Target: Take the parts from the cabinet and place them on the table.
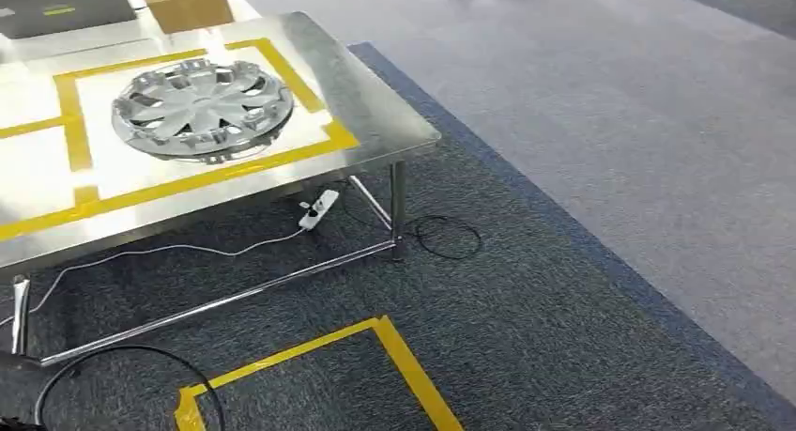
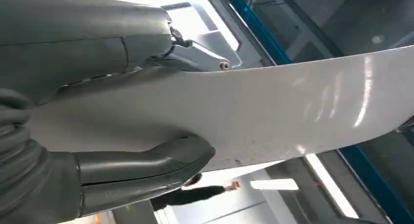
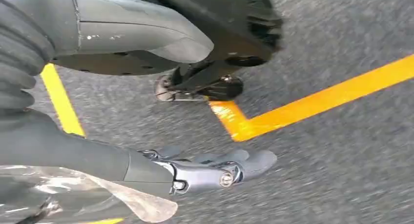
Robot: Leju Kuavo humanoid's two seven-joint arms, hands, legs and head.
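Nearest the left wrist camera, the left hand (image 2: 146, 116) is gripping a broad, smooth pale grey panel (image 2: 293, 112), apparently one of the parts: the thick thumb is pressing on one face while darker fingers (image 2: 195, 55) are lying over the opposite face, so the panel is being pinched between them and is extending well beyond the hand. What kind of part the panel is cannot be told from this close view. Behind it, a person (image 2: 195, 194) is standing far off under bright ceiling lighting.

In the right wrist view, the right hand (image 3: 205, 173) is hanging over grey carpet (image 3: 317, 175) crossed by yellow floor tape (image 3: 312, 104); its fingers are lying extended and close together, and a crinkled translucent sheet is showing beside the palm, but whether the hand is holding it cannot be told.

In the head view, a silver wheel cover (image 1: 202, 107) is already lying inside the yellow-taped rectangle on the steel table (image 1: 375, 121), with a cardboard box (image 1: 188, 7) beyond it at the table's far edge. A white power strip (image 1: 317, 208) and its cables are lying on the floor beneath.

Judged from this, one part is delivered and a second is being carried. Placement of the panel on the table is remaining, and the robot is standing apart from the table, so an approach is probably needed first. The cabinet's remaining contents cannot be assessed.
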